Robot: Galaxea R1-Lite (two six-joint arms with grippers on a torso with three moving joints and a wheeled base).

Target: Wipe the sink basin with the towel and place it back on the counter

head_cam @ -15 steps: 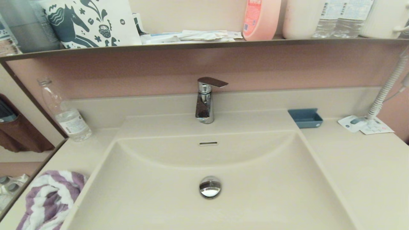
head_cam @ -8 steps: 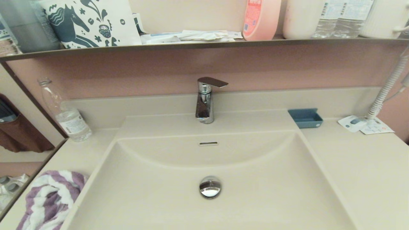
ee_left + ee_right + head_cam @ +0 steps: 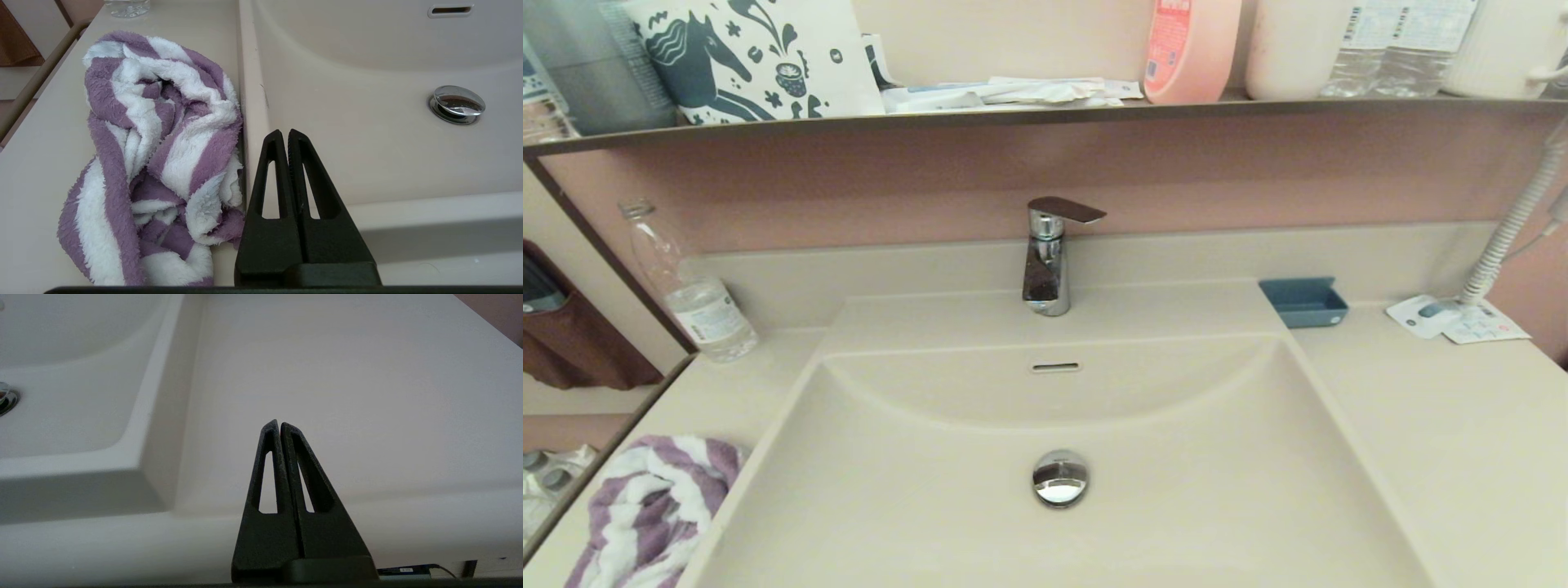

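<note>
The purple and white striped towel (image 3: 645, 514) (image 3: 151, 155) lies crumpled on the counter (image 3: 719, 392) at the basin's left rim. The cream sink basin (image 3: 915, 506) (image 3: 367, 122) has a chrome drain plug (image 3: 1060, 478) (image 3: 457, 104) and an overflow slot (image 3: 1055, 367). My left gripper (image 3: 288, 132) is shut and empty, low at the basin's front left corner, just right of the towel. My right gripper (image 3: 279, 424) is shut and empty, held near the front edge of the right counter (image 3: 327, 375). Neither arm shows in the head view.
A chrome faucet (image 3: 1049, 261) stands behind the basin. A clear water bottle (image 3: 690, 294) is at the back left, a blue soap dish (image 3: 1304, 302) and a corded device on cards (image 3: 1454, 314) at the back right. A shelf (image 3: 1045, 114) above holds bottles and a bag.
</note>
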